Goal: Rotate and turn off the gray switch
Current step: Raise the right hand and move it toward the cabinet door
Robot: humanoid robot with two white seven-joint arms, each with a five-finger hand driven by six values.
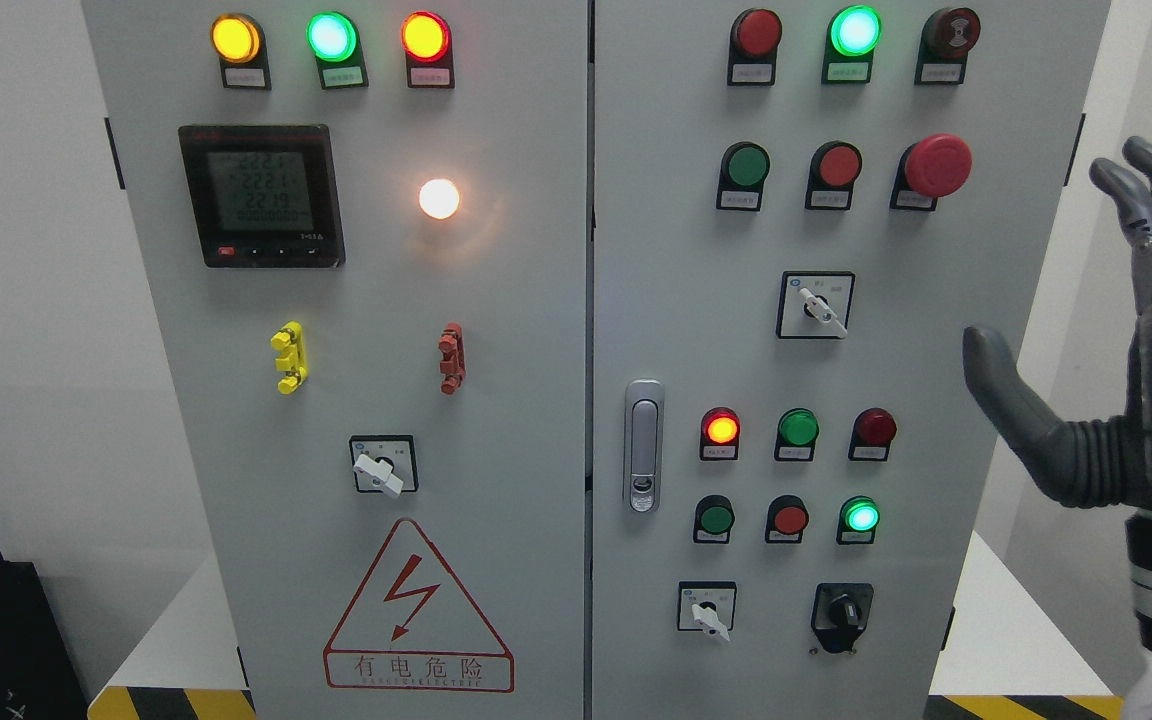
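Right robot hand [1126,360] open, fingers spread, empty, right of cabinet. Gray rotary switch [822,311] on right door [936,600], upper middle; likely stiff, detented. Pinch its small lever across the flats.

Warning sign [419,610] on cabinet door: 有电危险. Meter [260,195]: digits blurred.

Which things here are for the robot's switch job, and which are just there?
For the job:
gray switch, knob slanted
right hand, open, beside the cabinet, touching nothing

Just there:
big red mushroom button
door handle
meter screen
lightning warning sign
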